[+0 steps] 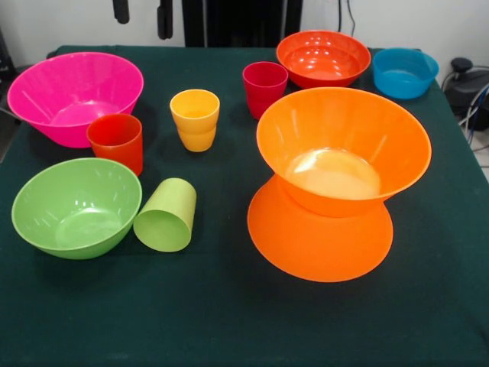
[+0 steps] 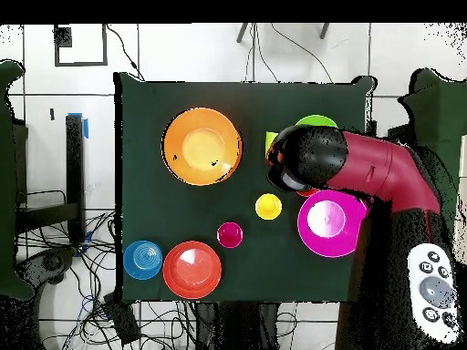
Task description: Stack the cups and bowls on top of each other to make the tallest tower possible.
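Two large orange bowls form an hourglass at right: one upside down (image 1: 313, 245), one upright on it (image 1: 344, 145), also seen from overhead (image 2: 202, 146). The pink bowl (image 1: 72, 95) stands far left, the red-orange cup (image 1: 116, 141) in front of it. The yellow-orange cup (image 1: 195, 118) and magenta-red cup (image 1: 264, 88) stand mid-table. The lime cup (image 1: 166, 215) lies on its side against the lime bowl (image 1: 76, 206). The red-orange bowl (image 1: 323, 57) and blue bowl (image 1: 405, 73) sit at the far right. My gripper (image 1: 143, 15) hangs open and empty high above the lime cup and red-orange cup.
The dark green table (image 1: 229, 321) carries everything. Overhead, my arm (image 2: 365, 173) covers the lime bowl, the lime cup and the red-orange cup. Cables and a black device (image 1: 466, 84) lie off the table's right edge.
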`<action>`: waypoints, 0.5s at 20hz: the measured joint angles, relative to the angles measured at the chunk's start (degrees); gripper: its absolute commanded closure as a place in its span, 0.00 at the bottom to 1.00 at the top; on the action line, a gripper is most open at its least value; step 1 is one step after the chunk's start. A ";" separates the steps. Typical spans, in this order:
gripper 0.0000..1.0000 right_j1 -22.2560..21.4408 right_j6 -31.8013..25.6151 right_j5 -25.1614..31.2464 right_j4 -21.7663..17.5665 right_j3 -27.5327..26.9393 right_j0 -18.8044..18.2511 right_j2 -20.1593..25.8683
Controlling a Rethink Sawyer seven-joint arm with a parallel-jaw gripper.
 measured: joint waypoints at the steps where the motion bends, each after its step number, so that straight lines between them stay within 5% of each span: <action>1: 0.00 0.00 0.00 -0.71 -0.01 0.26 -0.08 -0.25; 10: 0.00 0.27 3.14 -9.76 0.51 3.16 2.67 -6.16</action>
